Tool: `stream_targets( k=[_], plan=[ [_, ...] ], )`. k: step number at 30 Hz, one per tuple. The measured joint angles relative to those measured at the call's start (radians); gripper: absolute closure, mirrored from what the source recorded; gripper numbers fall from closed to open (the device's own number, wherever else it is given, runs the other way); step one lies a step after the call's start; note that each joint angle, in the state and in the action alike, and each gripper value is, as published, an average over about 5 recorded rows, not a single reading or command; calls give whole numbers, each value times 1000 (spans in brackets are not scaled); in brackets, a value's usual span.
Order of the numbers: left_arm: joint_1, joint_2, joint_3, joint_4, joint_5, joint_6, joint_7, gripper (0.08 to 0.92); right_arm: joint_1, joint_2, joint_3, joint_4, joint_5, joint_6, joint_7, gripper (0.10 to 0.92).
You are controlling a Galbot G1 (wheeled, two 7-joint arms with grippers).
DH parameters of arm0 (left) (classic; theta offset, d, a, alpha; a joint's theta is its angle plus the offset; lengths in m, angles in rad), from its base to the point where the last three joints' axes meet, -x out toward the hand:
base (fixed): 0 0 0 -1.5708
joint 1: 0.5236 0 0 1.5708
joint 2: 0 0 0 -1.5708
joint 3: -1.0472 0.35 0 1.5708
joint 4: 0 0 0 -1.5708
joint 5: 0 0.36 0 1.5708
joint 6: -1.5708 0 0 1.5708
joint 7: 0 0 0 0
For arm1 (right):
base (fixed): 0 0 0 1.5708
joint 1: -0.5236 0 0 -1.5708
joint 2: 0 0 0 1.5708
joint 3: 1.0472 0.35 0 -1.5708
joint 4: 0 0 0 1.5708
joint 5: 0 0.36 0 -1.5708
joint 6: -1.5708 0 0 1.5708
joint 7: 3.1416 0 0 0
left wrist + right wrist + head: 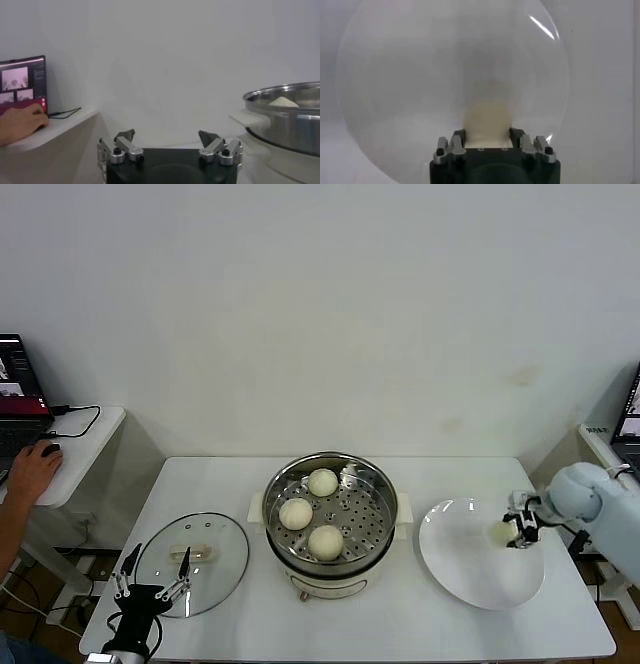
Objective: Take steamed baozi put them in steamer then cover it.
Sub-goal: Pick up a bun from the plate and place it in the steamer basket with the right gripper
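Three buns are seen inside the steamer (331, 519), resting on its perforated metal tray: one bun (322, 482) toward the back, one (296, 513) on the left, and one (326, 541) at the front. All are smooth, round and cream-white, with no marks on their skins, and they lie apart from one another. The steamer is a shiny steel pot set on a cream-white base with side handles, placed at the middle of the white table (240, 484). In the left wrist view its polished rim (287, 112) is visible with the pale top of a bun (283, 101) showing just above it.

The fourth bun (502, 532) is found on the white plate (470, 569) to the right of the steamer, near the plate's right edge. It is grasped by the right gripper (520, 527), whose jaws are clenched on its sides; in the right wrist view the bun (487, 120) is seen pinched between the two fingers, with the plate (395, 90) behind it.

The glass lid (215, 574), with its metal rim and cream-white bar handle, lies flat on the table to the left of the steamer. The left gripper (152, 574) is held at the lid's near left edge, its jaws spread wide and holding nothing.

A person's hand (33, 472) rests on a side table at the far left, beside a laptop (18, 394).
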State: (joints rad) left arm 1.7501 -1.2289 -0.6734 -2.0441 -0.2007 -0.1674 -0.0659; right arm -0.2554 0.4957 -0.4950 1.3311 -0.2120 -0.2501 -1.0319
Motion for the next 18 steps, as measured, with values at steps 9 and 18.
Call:
stream_targets(
  k=[9, 18],
  plan=[
    [-11, 5, 9, 2, -4, 1, 1, 177, 297, -65, -220, 162, 162, -76, 4, 456],
    [-18, 9, 17, 2, -7, 1, 1, 177, 665, -34, -500, 322, 399, -206, 56, 448]
  ],
)
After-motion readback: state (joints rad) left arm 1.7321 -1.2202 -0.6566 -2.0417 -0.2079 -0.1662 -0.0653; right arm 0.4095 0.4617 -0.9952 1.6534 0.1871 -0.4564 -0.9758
